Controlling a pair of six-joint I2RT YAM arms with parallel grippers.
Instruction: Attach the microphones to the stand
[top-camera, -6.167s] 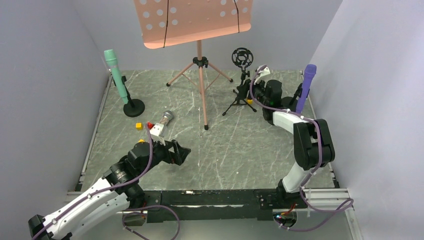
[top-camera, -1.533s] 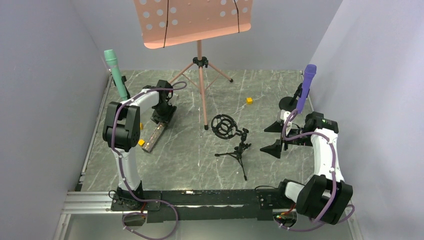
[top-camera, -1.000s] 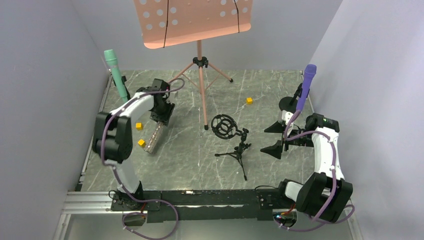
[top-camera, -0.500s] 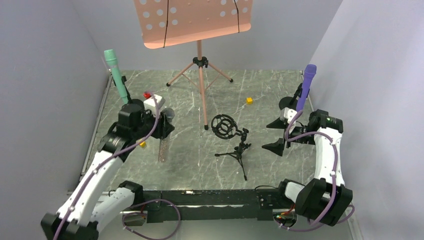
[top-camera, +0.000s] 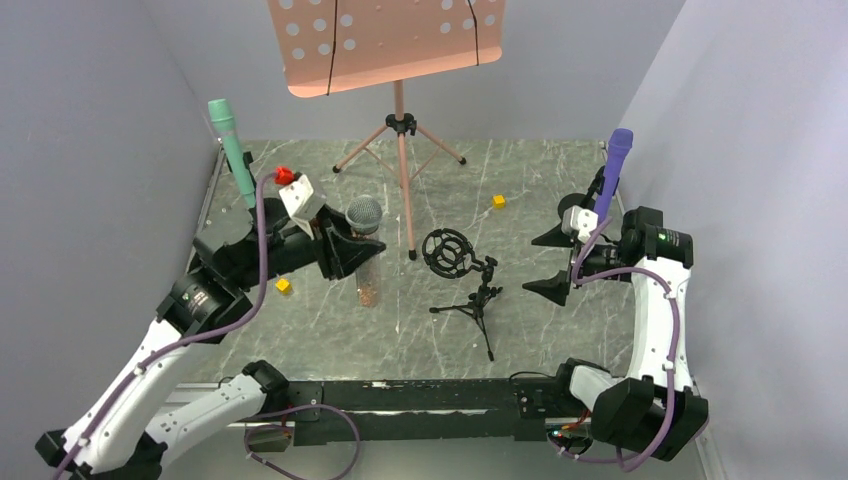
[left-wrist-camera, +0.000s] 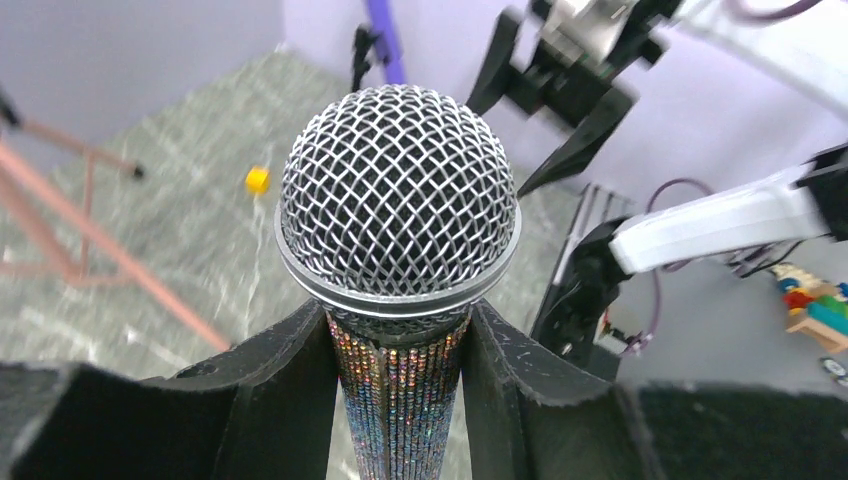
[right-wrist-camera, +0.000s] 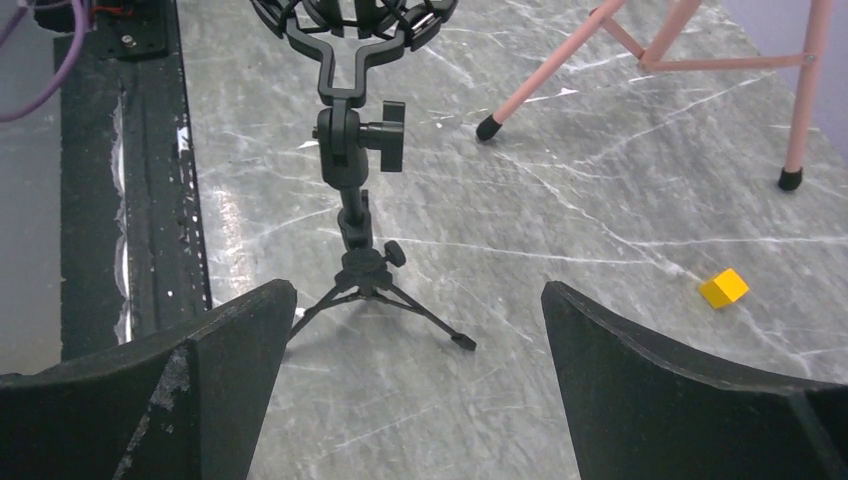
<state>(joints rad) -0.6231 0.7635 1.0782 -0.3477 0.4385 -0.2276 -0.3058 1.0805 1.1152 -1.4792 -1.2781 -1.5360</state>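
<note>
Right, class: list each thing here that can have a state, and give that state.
silver microphone, gripped below the head, upright
left gripper, shut on the silver microphone
right gripper, open, empty
green microphone, standing head up
purple microphone, standing head up
shock mount, empty, upright on its tripod

Pale lilac walls (top-camera: 80, 150) enclose a grey marbled tabletop (top-camera: 330, 330) with a pink music stand (top-camera: 385, 40) behind.

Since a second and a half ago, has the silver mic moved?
Yes. The silver mic is now lifted upright in the left tool, further right, nearer the pink stand's pole.
</note>
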